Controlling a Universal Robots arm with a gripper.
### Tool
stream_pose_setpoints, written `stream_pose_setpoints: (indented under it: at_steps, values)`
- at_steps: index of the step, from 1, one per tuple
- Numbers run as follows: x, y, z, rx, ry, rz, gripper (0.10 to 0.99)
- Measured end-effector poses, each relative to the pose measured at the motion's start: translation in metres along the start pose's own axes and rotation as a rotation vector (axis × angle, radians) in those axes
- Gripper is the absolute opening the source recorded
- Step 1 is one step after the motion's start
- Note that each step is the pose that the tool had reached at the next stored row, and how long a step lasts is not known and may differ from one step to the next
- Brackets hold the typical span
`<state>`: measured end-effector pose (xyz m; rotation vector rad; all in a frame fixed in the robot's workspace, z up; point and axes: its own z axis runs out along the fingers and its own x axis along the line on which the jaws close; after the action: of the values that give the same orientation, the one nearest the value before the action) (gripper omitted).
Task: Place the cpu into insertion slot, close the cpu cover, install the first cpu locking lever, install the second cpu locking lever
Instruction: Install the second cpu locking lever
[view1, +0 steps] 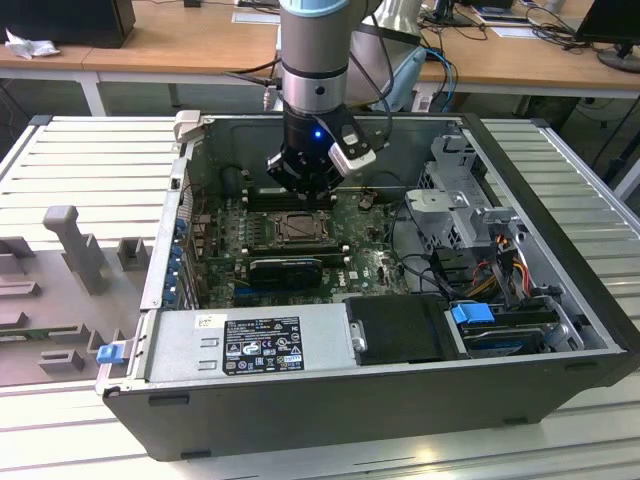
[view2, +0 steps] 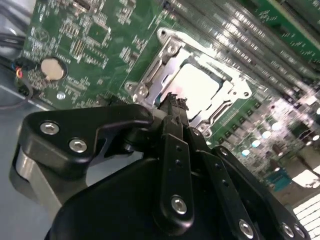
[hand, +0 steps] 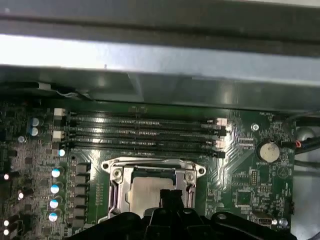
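Black end effector, fingers pinched together, hovers above flat silver-beige cpu.

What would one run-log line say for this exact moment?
end effector: just above socket, fingers unclear | cpu: seated in insertion slot | cpu cover: down around cpu | place: motherboard

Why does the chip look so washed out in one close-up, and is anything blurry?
In the second wrist view, light glares off the cpu and the memory slots blur into bright streaks; the gripper up close is sharp. In the first wrist view the cpu is evenly lit and the case wall smears pale. The exterior view is evenly lit.
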<state>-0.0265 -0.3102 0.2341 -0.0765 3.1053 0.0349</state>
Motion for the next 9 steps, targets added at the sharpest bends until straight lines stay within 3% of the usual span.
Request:
stream_pose_setpoints:
  at_steps: [4,8,9]
  values:
    - [-0.0002,-0.0013,-0.0069,-0.001,0.0074,0.001,0.106]
    - [0.0008,-0.0213,-0.0067,-0.001,0.0080,0.001,0.106]
    - [0.0009,-0.0251,-0.0064,-0.001,0.0130,0.001,0.106]
